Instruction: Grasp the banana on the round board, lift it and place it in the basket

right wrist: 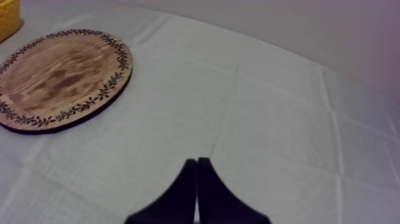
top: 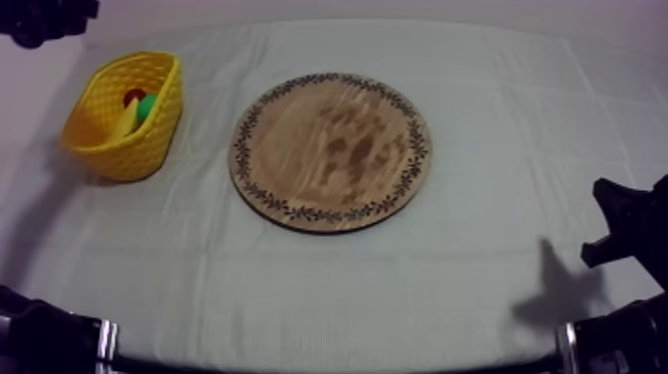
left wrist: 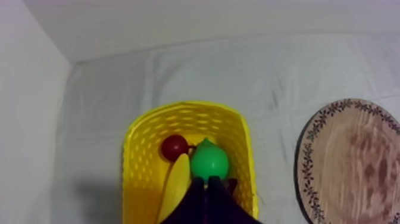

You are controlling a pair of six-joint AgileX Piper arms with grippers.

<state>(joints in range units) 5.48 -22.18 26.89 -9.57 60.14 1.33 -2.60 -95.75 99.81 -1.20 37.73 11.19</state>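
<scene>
Top view: the banana (top: 125,123) lies in the basket (top: 139,154); the board (top: 331,151) is bare.

Left wrist view: the left tool (left wrist: 206,187), closed on nothing, hangs high above the table, off to the side of the basket. A sideways swing would pass well above the rim of the basket.

Right wrist view: the right tool (right wrist: 197,165), closed and empty, faces open counter (right wrist: 268,119).

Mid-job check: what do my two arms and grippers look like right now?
Both are black. The left gripper has two matt fingers tapering to a point; the right gripper looks the same, with a thin pale seam between its fingers. From above, the right arm is an angular black shape; the left arm carries a silvery band.
</scene>
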